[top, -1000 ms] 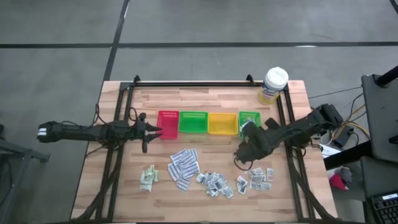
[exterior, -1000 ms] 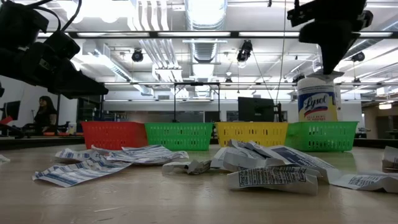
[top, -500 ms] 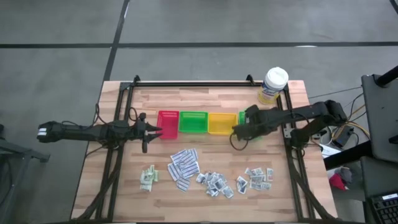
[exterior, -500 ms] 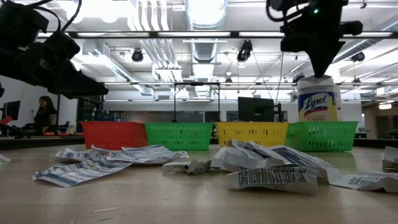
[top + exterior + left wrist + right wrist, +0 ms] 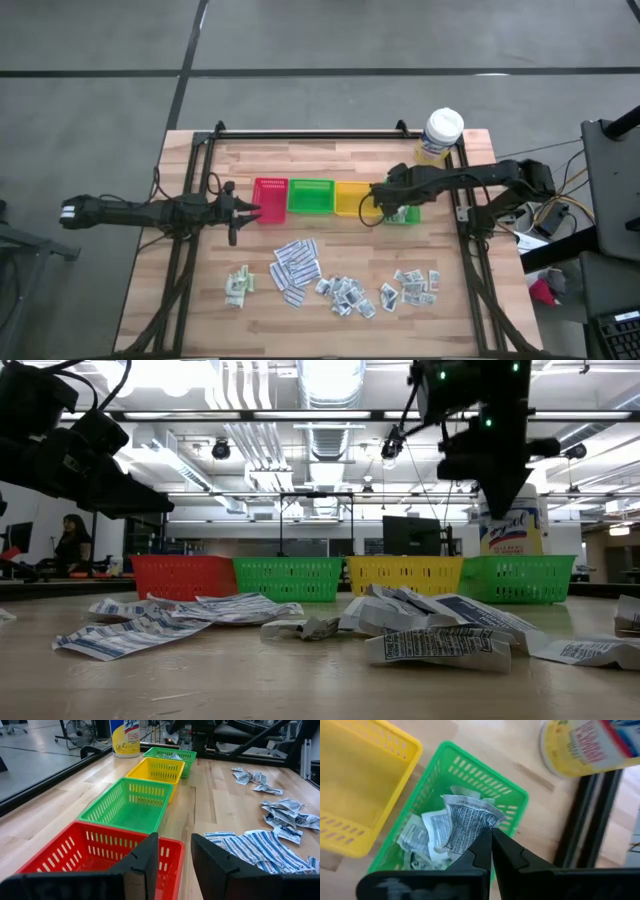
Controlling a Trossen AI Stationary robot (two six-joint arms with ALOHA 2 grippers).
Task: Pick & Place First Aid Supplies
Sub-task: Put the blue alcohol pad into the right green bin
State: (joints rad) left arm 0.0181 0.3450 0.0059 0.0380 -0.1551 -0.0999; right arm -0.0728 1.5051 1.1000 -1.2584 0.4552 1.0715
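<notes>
My right gripper (image 5: 491, 834) is shut on a white printed packet (image 5: 469, 816) of the first aid supplies. It hangs over the right-hand green tray (image 5: 470, 775), which holds several packets (image 5: 422, 840). In the high view this gripper (image 5: 383, 208) is at the trays' right end. More supplies lie on the near table: long white strips (image 5: 295, 268), grey-white squares (image 5: 346, 294), sachets (image 5: 415, 285) and pale green ones (image 5: 238, 286). My left gripper (image 5: 175, 845) stands open at the red tray's (image 5: 270, 198) left side. My right gripper pinches the packet by one edge (image 5: 481, 827) between its two shut fingertips. The fingers come from above, slanting down. The packet is crumpled, sits below and ahead of the fingertips, and is lifted clear above the packets in the green tray.
Red, green (image 5: 311, 197), yellow (image 5: 352, 198) and green trays stand in a row across the table's middle. A white-lidded, yellow-labelled tub (image 5: 440, 135) stands at the far right. Black frame rails (image 5: 190, 230) run along both table sides.
My right gripper has carried the packet from the near side of the right green tray toward the far edge, and a little down. It has also turned, and now hangs over the right green tray. It has stayed shut.
</notes>
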